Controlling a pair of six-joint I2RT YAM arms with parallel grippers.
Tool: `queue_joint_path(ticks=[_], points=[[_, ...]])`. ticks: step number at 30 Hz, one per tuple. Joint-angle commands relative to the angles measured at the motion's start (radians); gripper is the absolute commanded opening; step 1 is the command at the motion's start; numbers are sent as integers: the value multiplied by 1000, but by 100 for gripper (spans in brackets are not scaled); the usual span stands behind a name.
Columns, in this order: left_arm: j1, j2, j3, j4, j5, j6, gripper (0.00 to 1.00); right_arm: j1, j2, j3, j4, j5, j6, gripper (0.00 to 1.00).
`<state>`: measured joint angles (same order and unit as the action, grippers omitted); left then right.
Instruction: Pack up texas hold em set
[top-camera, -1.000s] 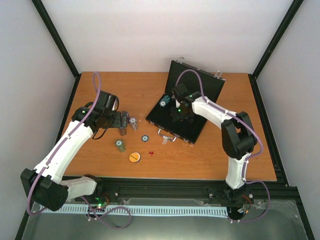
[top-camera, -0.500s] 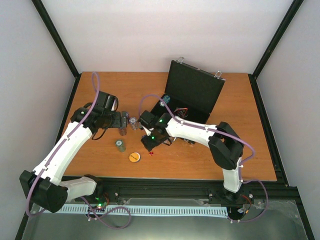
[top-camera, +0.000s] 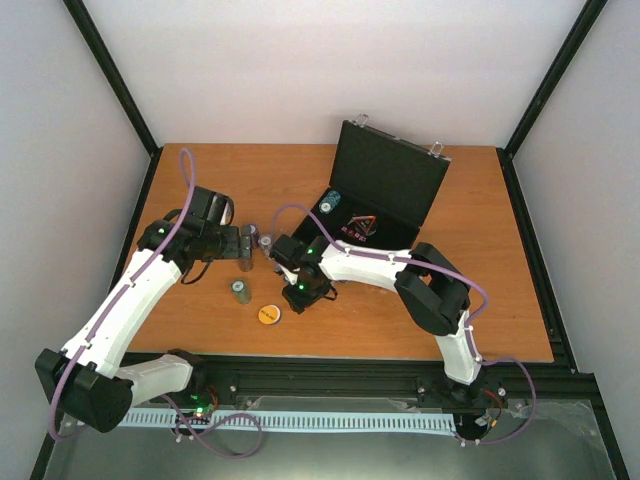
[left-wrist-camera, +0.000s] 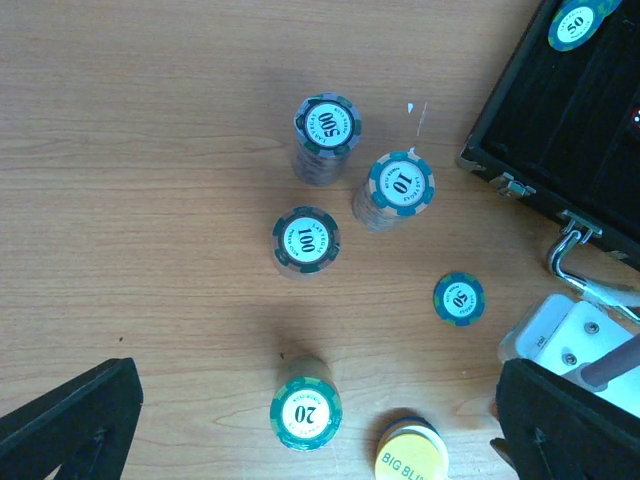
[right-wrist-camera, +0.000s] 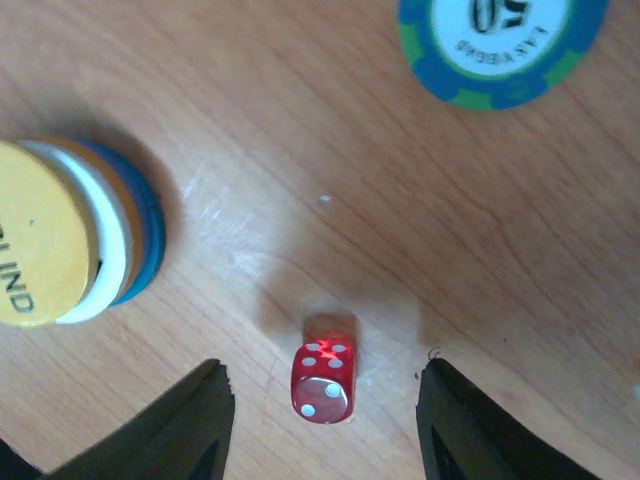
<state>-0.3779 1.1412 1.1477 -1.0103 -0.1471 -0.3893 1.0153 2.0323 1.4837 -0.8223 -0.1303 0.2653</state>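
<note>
The black case (top-camera: 392, 188) lies open at the back right, with a red-black triangle (top-camera: 358, 228) and a stack of chips inside. My right gripper (right-wrist-camera: 325, 425) is open low over the table, its fingers either side of a red die (right-wrist-camera: 323, 383) without touching it. In the top view the right gripper (top-camera: 299, 293) sits just right of the orange disc (top-camera: 268, 314). My left gripper (left-wrist-camera: 320, 440) is open and empty above the chip stacks marked 500 (left-wrist-camera: 326, 125), 10 (left-wrist-camera: 401, 185), 100 (left-wrist-camera: 306, 240) and 20 (left-wrist-camera: 305, 415).
A single 50 chip (left-wrist-camera: 459, 298) lies flat between the stacks and the case handle (left-wrist-camera: 565, 250). The yellow Big Blind disc (right-wrist-camera: 40, 250) tops a short stack left of the die. The right arm's white link (left-wrist-camera: 570, 335) is close to my left gripper's right finger.
My right arm has swung out of the case, down and left to the table, and now straddles the die. The triangle now shows in the case. The left arm has barely moved.
</note>
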Motion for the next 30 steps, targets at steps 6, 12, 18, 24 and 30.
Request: queue_joint_path(ticks=[6, 12, 18, 24, 30], points=[[2, -10, -5, 5, -4, -1, 100, 6, 13, -46, 3, -32, -11, 45], [2, -6, -5, 9, 3, -6, 100, 6, 13, -73, 16, -40, -12, 41], [2, -1, 1, 11, 9, -12, 100, 6, 18, -74, 26, -38, -17, 31], [2, -7, 1, 9, 8, -15, 100, 6, 30, -58, 20, -31, -22, 17], [2, -17, 0, 4, 6, -21, 100, 4, -18, -48, 19, 26, -10, 13]])
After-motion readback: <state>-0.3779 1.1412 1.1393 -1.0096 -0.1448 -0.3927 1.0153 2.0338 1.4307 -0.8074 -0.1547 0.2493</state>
